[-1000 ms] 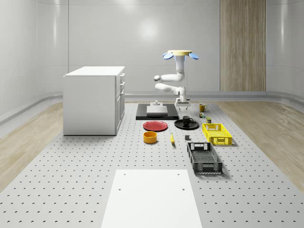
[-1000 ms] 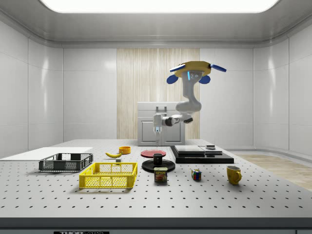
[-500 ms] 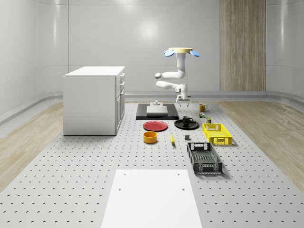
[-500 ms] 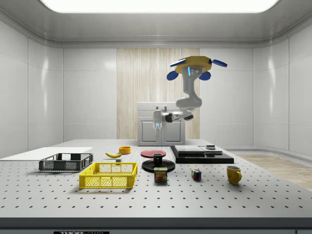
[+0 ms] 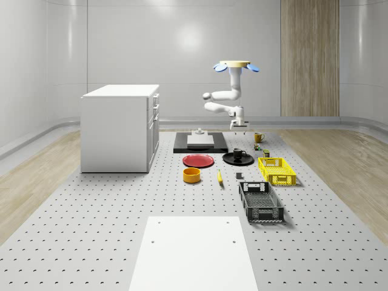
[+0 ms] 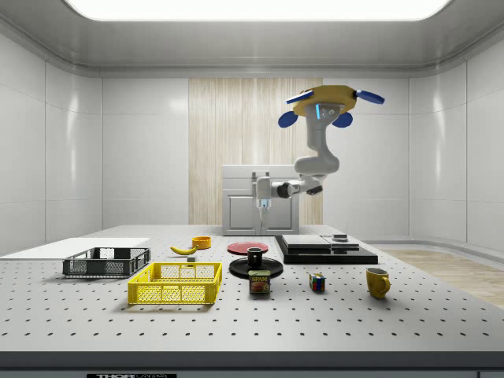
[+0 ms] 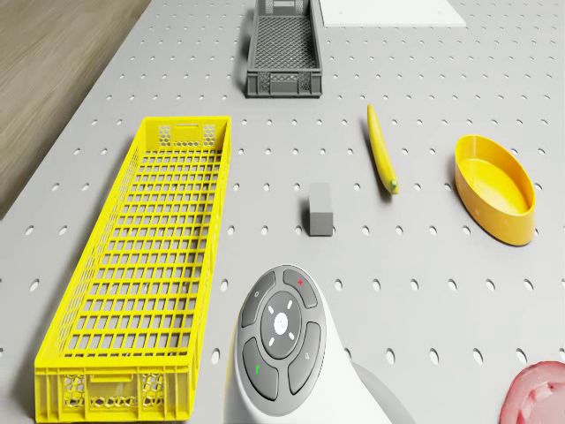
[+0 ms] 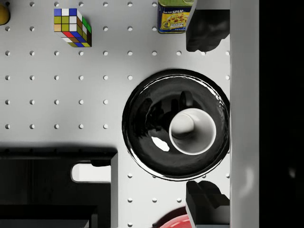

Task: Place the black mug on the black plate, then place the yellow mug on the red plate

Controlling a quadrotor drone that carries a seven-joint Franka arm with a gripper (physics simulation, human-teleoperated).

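The black mug (image 5: 237,153) (image 6: 254,257) stands upright on the black plate (image 5: 229,160) (image 6: 270,268); in the wrist view the mug (image 8: 192,131) shows a pale inside and sits off-centre on the glossy plate (image 8: 142,123). The yellow mug (image 5: 259,137) (image 6: 378,282) stands on the table behind it. The red plate (image 5: 198,160) (image 6: 247,247) lies bare beside the black plate. The drone (image 5: 235,65) (image 6: 331,98) hovers high over the far part of the table. My gripper (image 5: 241,127) (image 6: 263,206) (image 8: 207,116) hangs open well above the black mug, holding nothing.
A spam can (image 8: 175,16) and a Rubik's cube (image 8: 72,27) stand near the black plate. A yellow crate (image 7: 150,265), grey crate (image 7: 282,53), banana (image 7: 381,150), orange bowl (image 7: 494,187) and small grey block (image 7: 320,210) lie nearer the front. A white cabinet (image 5: 120,127) stands at the whole-scene view's left.
The drone and arm have risen and drifted toward the whole-scene view's right, lifting the open gripper higher above the black mug. The mugs and plates have not moved.
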